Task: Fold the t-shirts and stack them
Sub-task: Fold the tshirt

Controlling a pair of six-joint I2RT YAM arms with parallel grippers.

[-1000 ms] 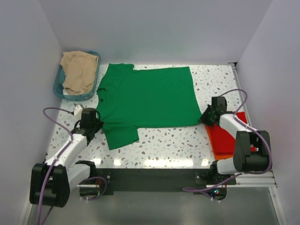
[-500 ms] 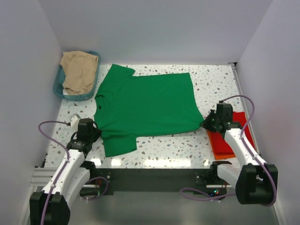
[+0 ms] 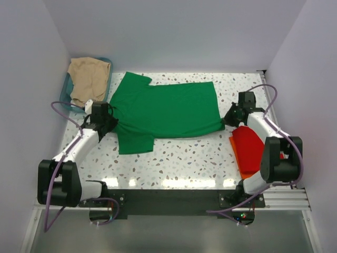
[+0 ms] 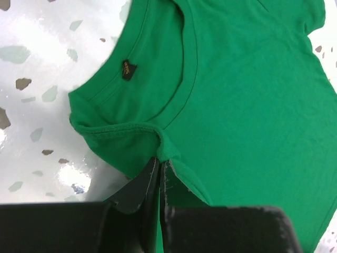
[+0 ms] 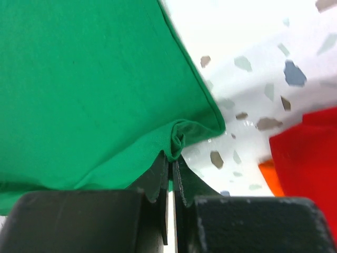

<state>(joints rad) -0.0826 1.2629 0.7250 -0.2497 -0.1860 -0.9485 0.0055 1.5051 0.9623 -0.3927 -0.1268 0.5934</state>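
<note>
The green t-shirt [image 3: 166, 108] lies spread on the speckled table, collar to the left and hem to the right. My left gripper [image 3: 109, 121] is shut on its shoulder beside the collar; the pinched cloth shows at the fingertips in the left wrist view [image 4: 160, 158]. My right gripper [image 3: 227, 120] is shut on the near hem corner, bunched at the fingertips in the right wrist view [image 5: 174, 150]. The red-orange t-shirt [image 3: 251, 150] lies folded at the table's right side, under the right arm; it also shows in the right wrist view [image 5: 308, 158].
A teal basket [image 3: 66, 95] with a beige cloth [image 3: 88, 79] in it stands at the back left corner. White walls close in the table on the left, back and right. A dark rail [image 3: 174, 197] runs along the near edge.
Both grippers moved away from the near edge toward the back, carrying the near edge of the green shirt with them. The shirt now lies narrower front to back.
</note>
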